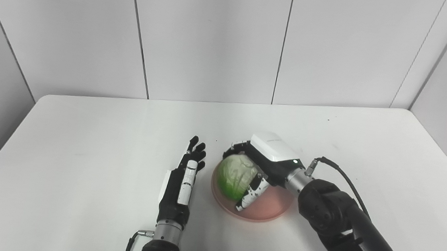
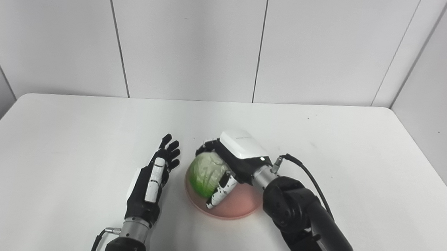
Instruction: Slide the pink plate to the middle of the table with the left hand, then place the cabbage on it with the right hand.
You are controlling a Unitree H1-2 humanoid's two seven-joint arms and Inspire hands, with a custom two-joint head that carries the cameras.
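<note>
**Right hand on cabbage over pink plate; left hand idle beside plate**

Right hand (image 1: 262, 164): fingers and thumb wrapped around the cabbage (image 1: 235, 177). Fingers (image 1: 234, 147) curl over its far side; thumb (image 1: 253, 192) crosses its near side. White back cover of the hand faces up. Grip is closed on the cabbage.

Cabbage: pale green, round, directly under and to the left of the right palm. It sits over the left part of the pink plate (image 1: 268, 211). Whether its underside touches the plate surface cannot be told; the hand and the cabbage itself hide the contact.

Pink plate: beneath the right hand, flat on the counter (image 1: 85, 162), roughly mid-width and toward the near half. Bare pink surface shows on the side toward the right wrist.

Right forearm: black, enters from the bottom right, with a black cable (image 1: 343, 177) looping from the wrist.

Left hand (image 1: 183, 182): just left of the plate, near its rim but apart from it. Fingers extended and slightly spread, pointing away from the robot, holding nothing. It lies low over the counter, thumb side up.

Surroundings: white counter, pale panelled wall (image 1: 214, 41) behind.
</note>
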